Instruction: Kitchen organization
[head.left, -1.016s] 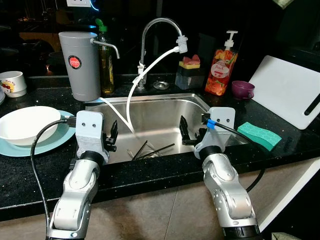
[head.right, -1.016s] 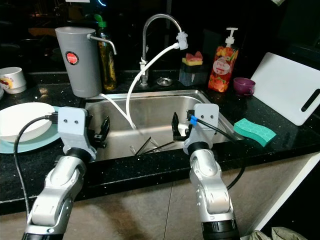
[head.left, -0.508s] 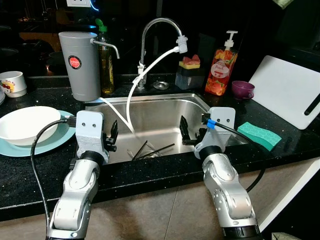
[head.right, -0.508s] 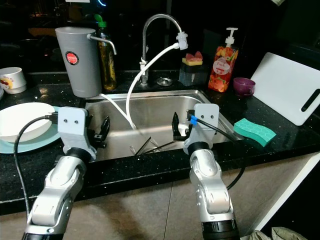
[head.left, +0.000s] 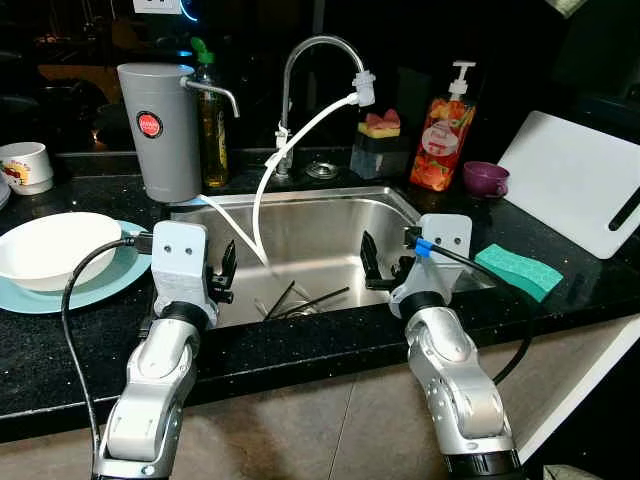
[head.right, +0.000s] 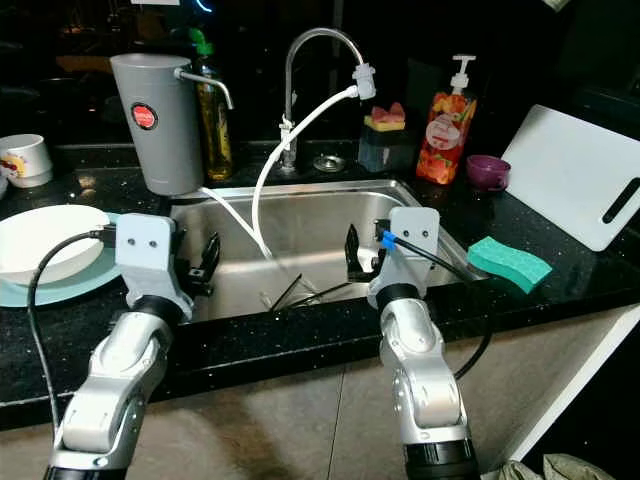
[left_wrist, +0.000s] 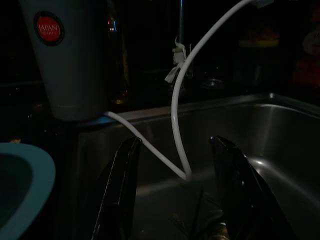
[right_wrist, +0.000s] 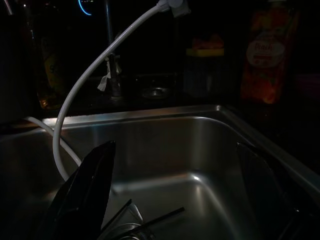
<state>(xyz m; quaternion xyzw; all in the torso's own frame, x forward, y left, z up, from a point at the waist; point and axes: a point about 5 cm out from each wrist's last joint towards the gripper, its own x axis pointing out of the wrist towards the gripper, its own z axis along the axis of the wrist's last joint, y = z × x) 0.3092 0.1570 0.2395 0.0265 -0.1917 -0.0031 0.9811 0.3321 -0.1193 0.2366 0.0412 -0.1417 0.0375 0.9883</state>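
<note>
on the far left of the black speckled counter (head.left: 60, 340) we've got a small white mug (head.left: 24, 166), then a smooth white bowl (head.left: 55, 248) sitting on a pale blue plate (head.left: 100, 285). our left gripper (head.left: 222, 275) hangs at the near left rim of the sink, its two black fingers (left_wrist: 120, 192) spread wide, nothing between them and touching nothing. behind it stands a tall matte grey water filter (head.left: 160, 130) with a round red badge, and a green-capped bottle of yellow oil (head.left: 211, 120) right beside it. the steel sink (head.left: 320, 235) gleams, brushed and rectangular; a thin white hose (head.left: 262, 200) loops down into it from the curved chrome faucet (head.left: 310, 60), and dark slim sticks (head.left: 310, 300) (chopsticks, perhaps; too thin to tell) lie by the drain. our right gripper (head.left: 368, 268) hovers over the near right part of the basin, fingers (right_wrist: 85, 190) also far apart and empty. the wrist views are dim, yet they bring the hose and the sticks up close. past the basin: a sponge holder (head.left: 380, 140), an orange pump soap bottle (head.left: 442, 130), a purple cup (head.left: 486, 179), a textured teal sponge (head.left: 518, 269), and a flat white cutting board (head.left: 580, 180) leaning at the far right.
</note>
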